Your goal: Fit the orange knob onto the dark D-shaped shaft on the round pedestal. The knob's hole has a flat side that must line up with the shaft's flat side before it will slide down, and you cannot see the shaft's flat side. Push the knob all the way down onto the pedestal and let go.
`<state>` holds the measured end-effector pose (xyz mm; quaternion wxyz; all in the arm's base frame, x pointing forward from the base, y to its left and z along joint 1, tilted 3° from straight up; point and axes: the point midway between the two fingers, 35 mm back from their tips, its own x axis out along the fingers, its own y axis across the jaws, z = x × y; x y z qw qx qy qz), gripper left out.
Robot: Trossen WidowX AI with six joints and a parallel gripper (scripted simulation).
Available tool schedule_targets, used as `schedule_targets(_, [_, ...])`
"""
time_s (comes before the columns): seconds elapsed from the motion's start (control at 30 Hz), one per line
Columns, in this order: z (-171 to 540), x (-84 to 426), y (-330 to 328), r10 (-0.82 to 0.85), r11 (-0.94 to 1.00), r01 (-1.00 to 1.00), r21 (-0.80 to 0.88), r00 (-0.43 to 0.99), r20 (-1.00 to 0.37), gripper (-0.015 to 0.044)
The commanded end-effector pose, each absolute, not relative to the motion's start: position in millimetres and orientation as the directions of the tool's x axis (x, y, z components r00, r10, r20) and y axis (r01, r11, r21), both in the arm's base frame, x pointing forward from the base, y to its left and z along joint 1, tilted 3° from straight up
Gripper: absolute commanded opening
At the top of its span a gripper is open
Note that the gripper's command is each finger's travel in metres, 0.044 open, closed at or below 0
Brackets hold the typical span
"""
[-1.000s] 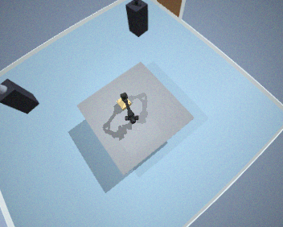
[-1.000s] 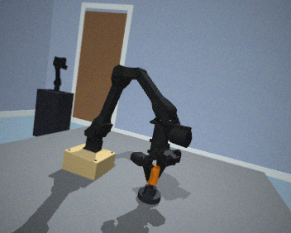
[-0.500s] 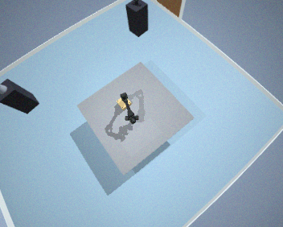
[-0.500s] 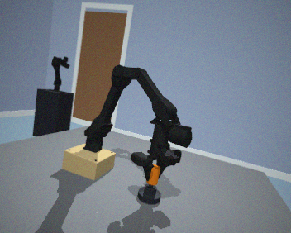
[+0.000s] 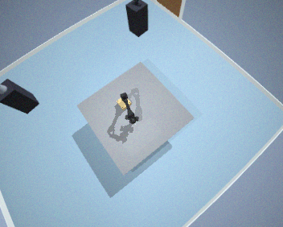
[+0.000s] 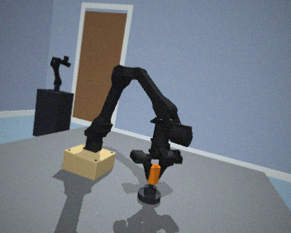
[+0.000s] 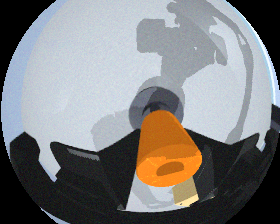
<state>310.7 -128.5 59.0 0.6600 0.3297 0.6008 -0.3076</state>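
The hand (image 6: 155, 175) (image 7: 167, 150) grasps the knob (image 6: 154, 174) (image 7: 169, 145), slightly tilted, above the pedestal (image 6: 149, 196) (image 7: 136, 111) on the surface (image 5: 161, 109) (image 6: 231, 198) (image 7: 75, 90).

We see grey table (image 5: 161, 109) (image 6: 215, 194) (image 7: 75, 75), square-cornered, over pale blue floor (image 5: 209, 80) (image 6: 12, 124). Blue-grey walls (image 5: 241, 40) (image 6: 215, 62) around, white skirting (image 5: 229, 60) (image 6: 231, 162) along their foot. Brown door (image 5: 170, 7) (image 6: 101, 62) in white frame (image 6: 107, 7); top view gives us only its lower part, at upper edge. Black stand (image 5: 137, 18) (image 6: 54, 111), upright, left of door, bears small black arm (image 6: 57, 76). Second dark stand (image 5: 18, 96) at left in top view, well apart from table; we see pale rounded thing (image 5: 2, 88) at its upper end, cut by picture edge.
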Motion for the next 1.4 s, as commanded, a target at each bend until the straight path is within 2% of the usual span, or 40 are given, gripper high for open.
schedule_targets(0.0, [58.7,310.4,-128.0,-0.012,0.571,0.818,0.069,0.092,-0.996,0.0])
schedule_targets(0.9, [60.0,308.8,-128.2,-0.012,0.571,0.818,0.069,0.092,-0.996,0.0])
schedule_targets(1.13, [61.7,309.6,-128.5,-0.012,0.398,0.914,0.08,0.092,-0.996,0.0])
schedule_targets(1.37, [60.5,313.0,-129.1,-0.012,0.388,0.918,0.081,0.093,-0.996,0.0])
